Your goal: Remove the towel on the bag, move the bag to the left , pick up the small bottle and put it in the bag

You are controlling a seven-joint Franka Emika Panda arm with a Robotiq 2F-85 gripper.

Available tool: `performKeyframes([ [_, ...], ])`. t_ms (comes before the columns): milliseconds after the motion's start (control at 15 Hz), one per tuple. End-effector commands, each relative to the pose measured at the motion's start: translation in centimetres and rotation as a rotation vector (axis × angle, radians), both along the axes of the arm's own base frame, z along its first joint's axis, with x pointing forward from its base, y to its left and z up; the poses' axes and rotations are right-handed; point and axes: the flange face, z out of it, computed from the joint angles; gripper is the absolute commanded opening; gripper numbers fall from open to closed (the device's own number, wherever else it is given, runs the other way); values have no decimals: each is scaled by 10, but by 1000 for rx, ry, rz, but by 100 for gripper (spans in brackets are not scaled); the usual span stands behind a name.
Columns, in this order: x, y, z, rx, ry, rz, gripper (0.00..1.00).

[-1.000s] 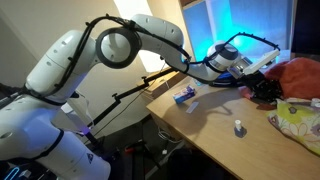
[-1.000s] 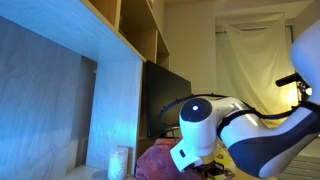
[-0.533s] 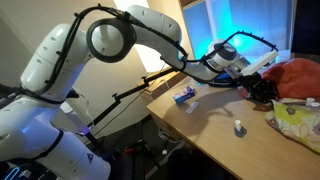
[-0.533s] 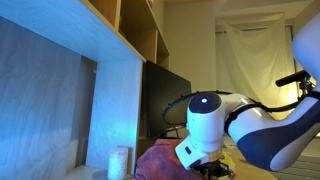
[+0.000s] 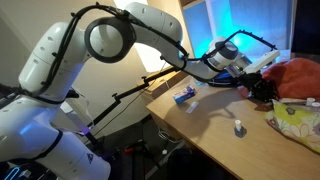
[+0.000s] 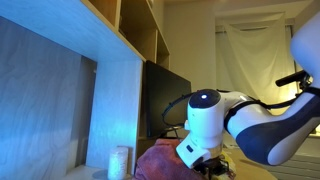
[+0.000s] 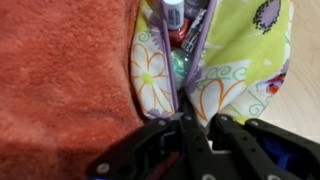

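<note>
In the wrist view my gripper (image 7: 198, 120) comes in from the bottom, its two dark fingers almost together on the purple-edged rim of the bag (image 7: 235, 60). The bag is pale yellow-green with flower prints; its mouth gapes and shows small items inside. The red-pink towel (image 7: 60, 70) lies against the bag's left side. In an exterior view the gripper (image 5: 263, 92) sits between the towel (image 5: 300, 72) and the bag (image 5: 298, 118). The small bottle (image 5: 239, 127), grey and upright, stands alone on the table in front of the bag.
A flat blue packet (image 5: 184, 96) lies on the wooden table (image 5: 205, 125) near its edge. A blue-lit wooden panel stands behind the arm. In an exterior view a dark monitor (image 6: 165, 95) and a wooden shelf wall (image 6: 110, 80) stand close by.
The arm's elbow has shifted slightly. The gripper and bag have shifted slightly too; the towel and bottle stay where they were.
</note>
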Motion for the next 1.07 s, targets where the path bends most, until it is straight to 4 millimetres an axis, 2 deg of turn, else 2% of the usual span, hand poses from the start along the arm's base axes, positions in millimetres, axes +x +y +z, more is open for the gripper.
performKeyframes([
  [0,-16,10,6,73,111,132,4],
  [200,-33,23,6,83,202,222,4],
  [600,-83,93,6,45,373,438,4],
  [800,-109,132,17,39,408,531,4],
  [1000,-127,158,28,75,429,586,4],
])
